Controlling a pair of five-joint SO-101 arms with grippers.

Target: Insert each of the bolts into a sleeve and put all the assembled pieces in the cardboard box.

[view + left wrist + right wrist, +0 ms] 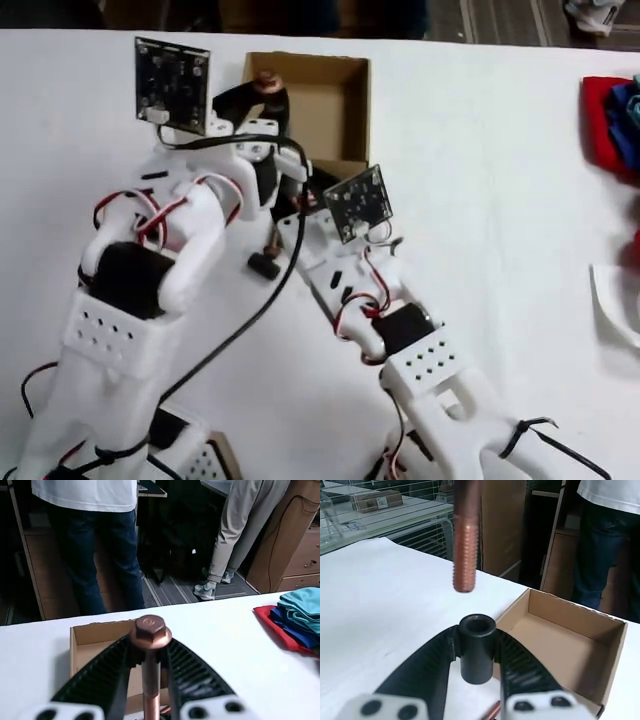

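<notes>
Copper-coloured and threaded, the bolt (466, 555) hangs tip-down just above the black sleeve (477, 650), both just beside the cardboard box (560, 612). The left gripper (149, 647) is clamped on the shank right under the hexagonal head, and the right gripper (476, 639) is clenched around the sleeve with its hole facing up. The main risk, as I judge it, is alignment. The tip looks slightly off the hole's centre, and how far it sits in depth cannot be read. If it goes down crooked, the threads may catch on the rim, tilting the sleeve or pushing it out of the right gripper. Gripped so high, the long shank could also swing aside on contact. The two arms are crowded together next to the box, and a black cable (225, 345) runs between them, so a snag or a bump could jolt either part. A second bolt (492, 711) lies on the table near the box, and beside it is a dark piece (264, 265), likely another sleeve; either could be knocked. From above, the left arm covers the sleeve and the right gripper. Part of the box floor is cut off, so whether anything lies inside cannot be settled.
</notes>
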